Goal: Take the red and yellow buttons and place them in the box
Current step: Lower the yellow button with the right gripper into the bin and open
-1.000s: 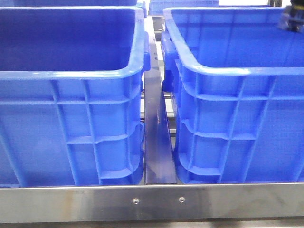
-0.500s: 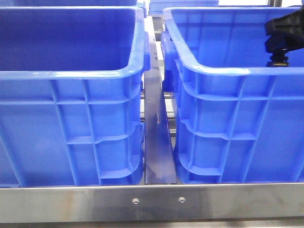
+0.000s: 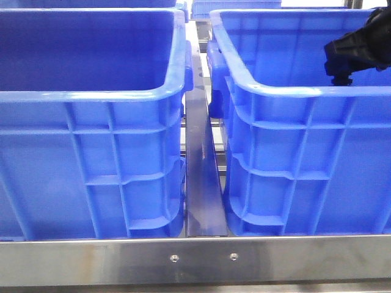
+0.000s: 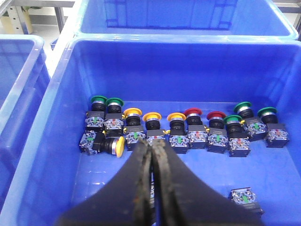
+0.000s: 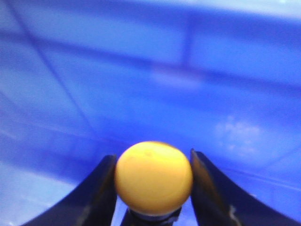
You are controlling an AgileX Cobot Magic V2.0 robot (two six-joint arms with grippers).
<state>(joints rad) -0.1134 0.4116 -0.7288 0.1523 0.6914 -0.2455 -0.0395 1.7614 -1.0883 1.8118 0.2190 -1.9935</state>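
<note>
Between the right gripper [image 5: 153, 188] fingers sits a yellow button [image 5: 154, 177], pinched on both sides, inside the right crate [image 3: 287, 91] close to its near rim. Left gripper [image 4: 153, 155] is pressed together above a row of buttons [image 4: 188, 127] along the far wall of another crate [image 4: 56, 141], with open floor beside.

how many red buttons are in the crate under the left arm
2. In the left wrist view both stand side by side in the row along the blue crate floor: one red button next to the yellow ones, the other red button beside it, green ones beyond. The left pincer may hide others.
</note>
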